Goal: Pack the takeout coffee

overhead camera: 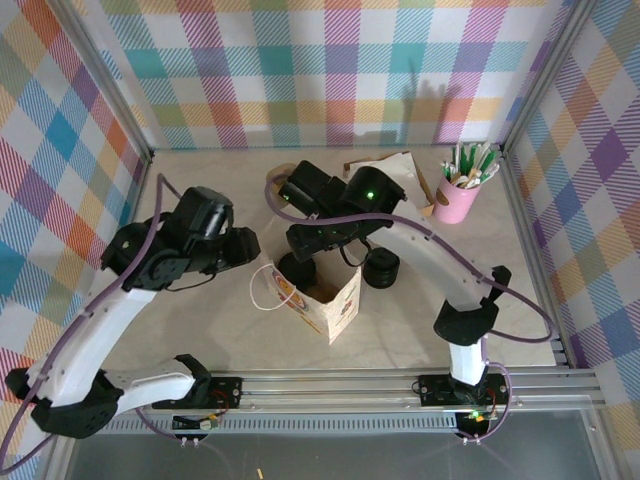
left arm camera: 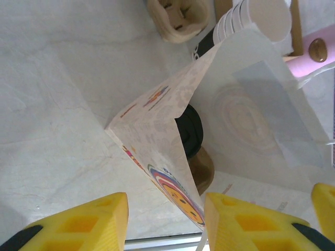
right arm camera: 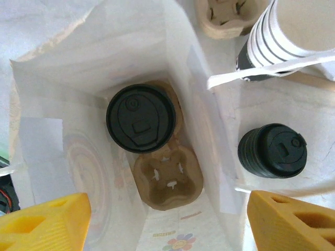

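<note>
Coffee cup (right arm camera: 140, 118) stands in the cardboard carrier (right arm camera: 167, 180) inside the paper bag (right arm camera: 63, 73), centre-left of frame, just above right gripper (right arm camera: 167, 209), whose fingers are spread wide. Left gripper (left arm camera: 166, 201) is also parted, at the bag's edge.

Matt plastic tops the takeout coffee (right arm camera: 140, 118); the bag (right arm camera: 104, 57) is paper.

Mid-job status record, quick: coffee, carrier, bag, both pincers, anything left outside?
takeout coffee: lidded, seated in carrier, inside bag
carrier: second slot empty
bag: standing, mouth open
right pincer: open, above bag mouth
left pincer: open, bag edge beside one finger
outside bag: lid stack, cup stack
</note>
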